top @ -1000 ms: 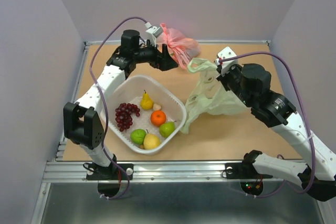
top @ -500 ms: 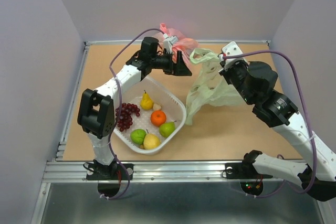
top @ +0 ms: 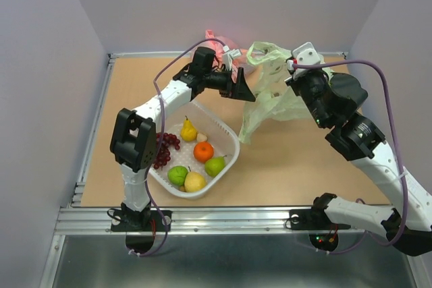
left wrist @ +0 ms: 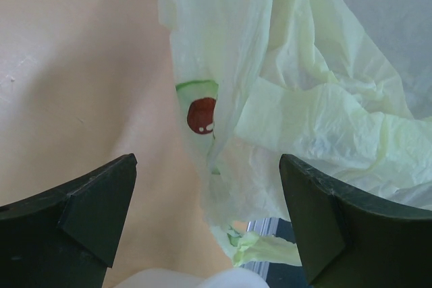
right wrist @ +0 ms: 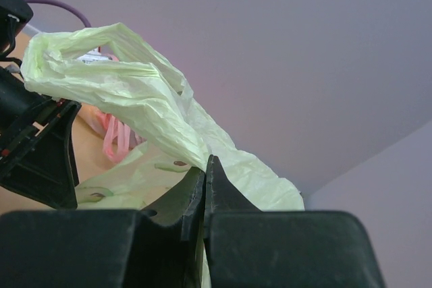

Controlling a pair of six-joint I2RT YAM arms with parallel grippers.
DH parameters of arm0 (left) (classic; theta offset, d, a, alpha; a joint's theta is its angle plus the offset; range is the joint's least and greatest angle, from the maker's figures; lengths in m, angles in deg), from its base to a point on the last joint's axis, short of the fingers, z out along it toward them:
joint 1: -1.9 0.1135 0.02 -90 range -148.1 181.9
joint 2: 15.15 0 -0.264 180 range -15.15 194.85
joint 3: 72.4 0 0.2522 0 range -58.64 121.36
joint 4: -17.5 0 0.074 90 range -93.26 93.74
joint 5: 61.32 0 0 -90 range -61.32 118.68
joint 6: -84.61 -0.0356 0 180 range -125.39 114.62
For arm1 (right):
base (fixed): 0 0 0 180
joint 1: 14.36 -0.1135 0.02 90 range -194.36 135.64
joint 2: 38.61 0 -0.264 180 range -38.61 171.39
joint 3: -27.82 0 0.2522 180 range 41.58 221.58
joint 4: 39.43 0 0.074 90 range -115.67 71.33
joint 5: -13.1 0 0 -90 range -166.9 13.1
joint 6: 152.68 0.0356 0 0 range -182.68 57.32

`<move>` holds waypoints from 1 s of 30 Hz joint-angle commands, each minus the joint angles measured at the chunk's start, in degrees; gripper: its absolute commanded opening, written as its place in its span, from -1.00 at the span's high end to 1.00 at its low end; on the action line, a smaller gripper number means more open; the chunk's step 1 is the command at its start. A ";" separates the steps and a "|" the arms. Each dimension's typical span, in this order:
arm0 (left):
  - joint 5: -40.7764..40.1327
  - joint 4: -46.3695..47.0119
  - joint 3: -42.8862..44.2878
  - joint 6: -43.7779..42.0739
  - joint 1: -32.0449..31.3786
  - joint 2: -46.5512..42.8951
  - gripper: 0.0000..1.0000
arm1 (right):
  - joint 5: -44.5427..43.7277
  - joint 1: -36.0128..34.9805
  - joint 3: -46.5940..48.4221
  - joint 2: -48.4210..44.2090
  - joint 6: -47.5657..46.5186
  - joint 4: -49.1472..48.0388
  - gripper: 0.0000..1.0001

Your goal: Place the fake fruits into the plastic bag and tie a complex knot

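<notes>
**Holding the plastic bag up over the back right of the surface**

Rising from the near right corner of the surface [top: 304, 166], the right arm [top: 354, 136] bends back and inward. Its end effector [right wrist: 204, 166] is pinched together on a handle strip of the plastic bag [top: 270, 102], which hangs crumpled above the back half, right of centre. The left arm [top: 162, 99] arches over the white basket [top: 229, 141], and its end effector [left wrist: 206, 163] is spread wide, facing the bag just beside it. The fake fruits [top: 203, 151] lie in the basket, toward the near left.

Since a second ago the right arm has lifted the bag higher and toward the back edge, drawing its tail away from the basket's right rim. The left arm has swung rightward from the pink bag [top: 214, 44] to the green one.

The pink bag is partly hidden behind the left wrist. Whether the green bag's lower tip touches the surface cannot be told.
</notes>
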 commanded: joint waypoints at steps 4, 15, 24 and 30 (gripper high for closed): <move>8.98 2.05 6.70 2.05 -0.06 1.09 -0.97 | -1.59 -0.12 2.21 -0.71 -2.31 -7.14 0.99; 17.61 21.52 6.99 22.94 0.81 4.70 -0.97 | 1.48 -0.12 -4.29 -2.82 0.06 -13.47 0.99; 18.22 32.20 0.74 30.80 3.19 -1.27 1.00 | -8.26 -0.12 -15.09 -6.25 6.47 -13.65 0.90; 13.59 3.42 4.76 10.65 3.45 -4.62 1.00 | -12.31 0.50 -22.66 -8.71 16.56 -13.47 0.53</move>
